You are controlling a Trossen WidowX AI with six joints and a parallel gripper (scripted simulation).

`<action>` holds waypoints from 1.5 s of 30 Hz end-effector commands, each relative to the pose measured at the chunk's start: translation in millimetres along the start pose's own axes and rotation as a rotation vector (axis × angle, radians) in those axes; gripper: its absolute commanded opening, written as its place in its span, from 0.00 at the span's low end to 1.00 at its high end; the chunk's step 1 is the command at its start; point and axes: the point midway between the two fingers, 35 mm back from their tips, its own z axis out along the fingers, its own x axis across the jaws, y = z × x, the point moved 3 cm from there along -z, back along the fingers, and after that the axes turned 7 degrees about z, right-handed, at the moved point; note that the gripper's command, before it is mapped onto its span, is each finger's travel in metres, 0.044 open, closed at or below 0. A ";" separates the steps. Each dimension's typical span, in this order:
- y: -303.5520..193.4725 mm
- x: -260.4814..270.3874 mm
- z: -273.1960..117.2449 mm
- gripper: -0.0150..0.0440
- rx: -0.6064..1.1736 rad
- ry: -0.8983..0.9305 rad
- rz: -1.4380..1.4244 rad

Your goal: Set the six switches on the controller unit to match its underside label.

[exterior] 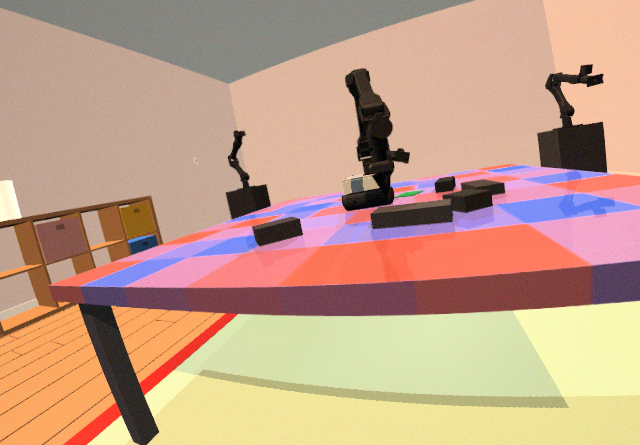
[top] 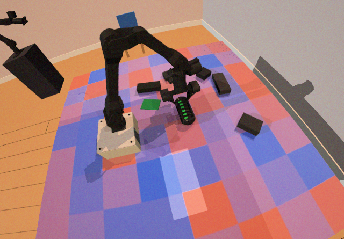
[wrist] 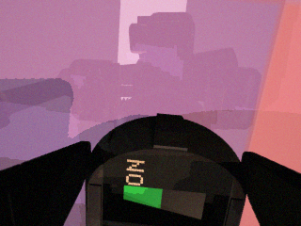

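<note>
The dark grey controller unit (top: 190,116) (exterior: 360,201) (wrist: 162,134) is held with its switch side up, lying nearly level low over the bench. Whether its base touches the bench is unclear. My gripper (top: 181,98) (exterior: 385,193) (wrist: 165,155) is shut on its near end, one finger at each side. A row of rocker switches with green ends shows along its top in the top view. In the wrist view the ON print and one switch (wrist: 143,196) show, its green end to the left; the others are cut off. Each rocker's tilt is hard to tell. The underside label is hidden.
Dark blocks (top: 148,87) (top: 221,83) (top: 203,73) (top: 249,124) (exterior: 412,214) (exterior: 277,231) lie around the unit. A flat green square (top: 150,104) (exterior: 409,193) lies to its left in the top view. The arm stands on a cream base box (top: 122,151).
</note>
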 end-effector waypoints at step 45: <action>-58.8 -7.3 -89.8 1.00 0.004 0.001 0.005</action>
